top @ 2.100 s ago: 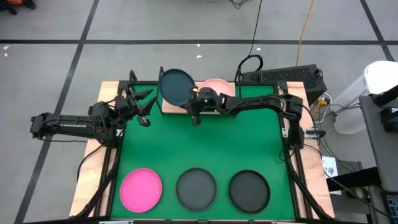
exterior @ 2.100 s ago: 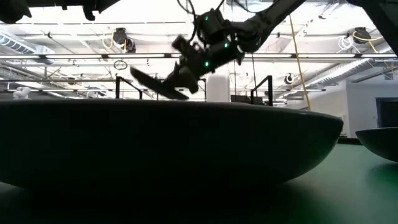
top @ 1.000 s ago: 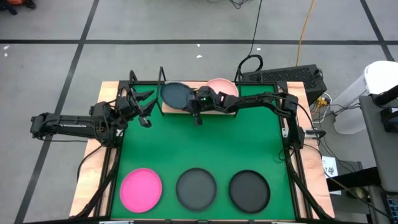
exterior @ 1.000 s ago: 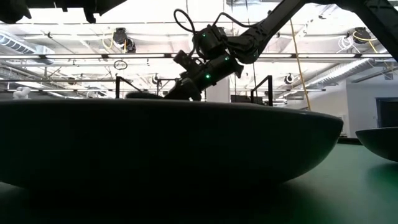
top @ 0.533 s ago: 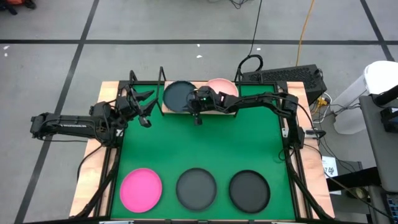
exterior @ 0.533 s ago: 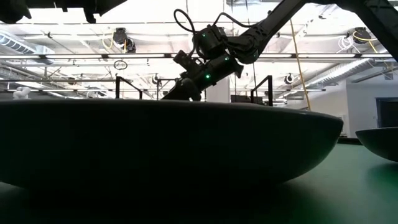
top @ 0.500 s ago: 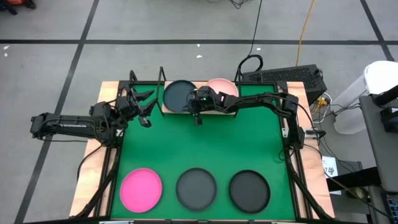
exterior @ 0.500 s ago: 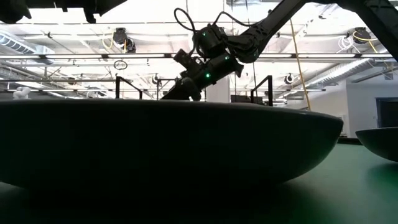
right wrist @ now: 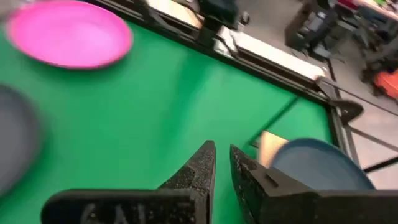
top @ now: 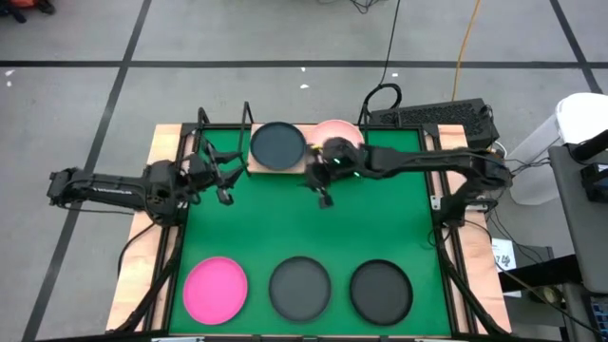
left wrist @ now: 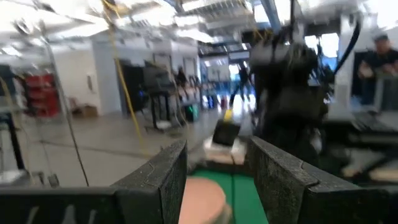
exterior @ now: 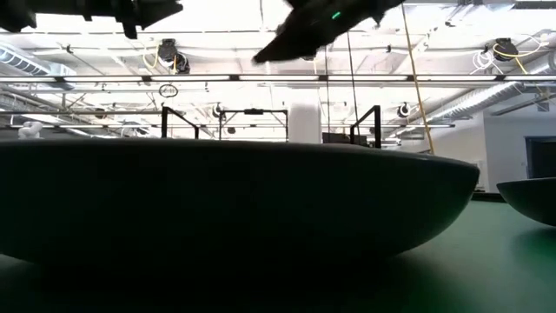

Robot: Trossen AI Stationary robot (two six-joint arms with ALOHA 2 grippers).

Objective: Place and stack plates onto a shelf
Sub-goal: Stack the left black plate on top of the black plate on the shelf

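A dark plate point(top: 278, 144) lies flat on the left half of the light-wood shelf point(top: 255, 167) at the table's far edge, and also shows in the right wrist view point(right wrist: 317, 165). A pale pink plate point(top: 334, 131) lies on the shelf's right half. My right gripper point(top: 323, 195) hangs empty over the green mat, just near of the shelf, its fingers point(right wrist: 208, 163) a narrow gap apart. My left gripper point(top: 225, 177) is open and empty left of the shelf; the pale pink plate point(left wrist: 202, 199) shows between its fingers. A hot pink plate point(top: 216, 288) and two dark plates point(top: 300, 285) point(top: 381, 290) lie along the near edge.
The shelf's black wire supports point(top: 247, 119) rise at its left and right ends. In the low view one near dark plate point(exterior: 234, 200) fills the foreground and hides much of the mat. The middle of the green mat point(top: 313, 228) is bare. A keyboard point(top: 437, 116) lies beyond the far right corner.
My right gripper has let go of the dark plate, which now lies flat on the shelf's left half. The gripper has risen and drawn back toward the table's near and right edges, out over the mat. My left gripper has shifted a little toward the near edge.
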